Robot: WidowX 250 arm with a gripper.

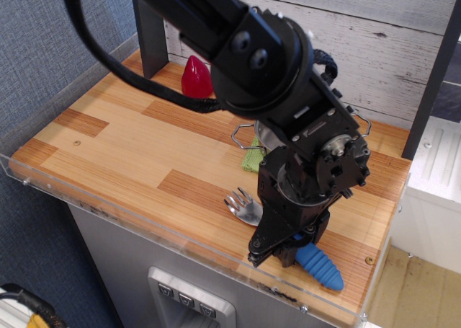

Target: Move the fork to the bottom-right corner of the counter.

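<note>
The fork lies low over the wooden counter [122,144] near its front right corner. Its silver tines [243,205] point left and its ribbed blue handle [321,267] points right toward the corner. My gripper [283,250] comes straight down on the fork's neck, between tines and handle. Its black fingers [261,256] are closed around the neck. The neck itself is hidden by the fingers. I cannot tell whether the fork rests on the wood or hangs just above it.
A metal pot with wire handles [243,134] sits behind my arm, mostly hidden, on a green cloth [251,159]. A red object [197,76] and a dark post [151,43] stand at the back left. Clear acrylic [108,209] edges the front.
</note>
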